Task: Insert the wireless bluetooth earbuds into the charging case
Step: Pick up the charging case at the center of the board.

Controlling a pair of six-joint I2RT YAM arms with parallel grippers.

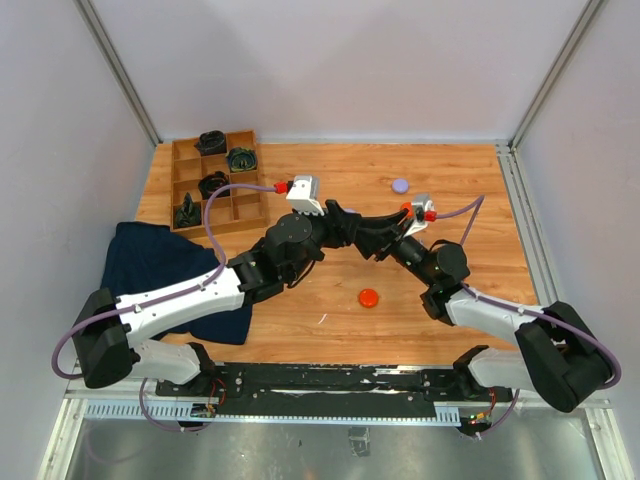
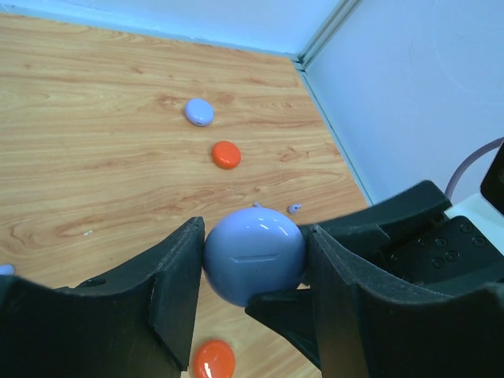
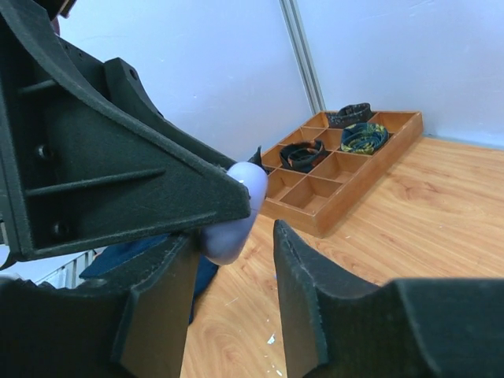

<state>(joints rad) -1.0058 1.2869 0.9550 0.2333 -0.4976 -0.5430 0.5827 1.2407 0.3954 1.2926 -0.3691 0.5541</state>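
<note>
No legible text or markings anywhere

Both arms are built alike: the left arm [image 1: 180,300] and the right arm [image 1: 497,312] each show a smooth white link between chunky matte-black joints, with a lavender cable [image 1: 250,185] looping to a red plug [image 1: 281,186] beside a small pale grey camera box [image 1: 304,192] at the wrist. The left claw [image 2: 253,268] and right claw [image 3: 235,260] have thick black plastic fingers [image 3: 315,299], grainy, with moulded ribs and small round screw holes.
</note>
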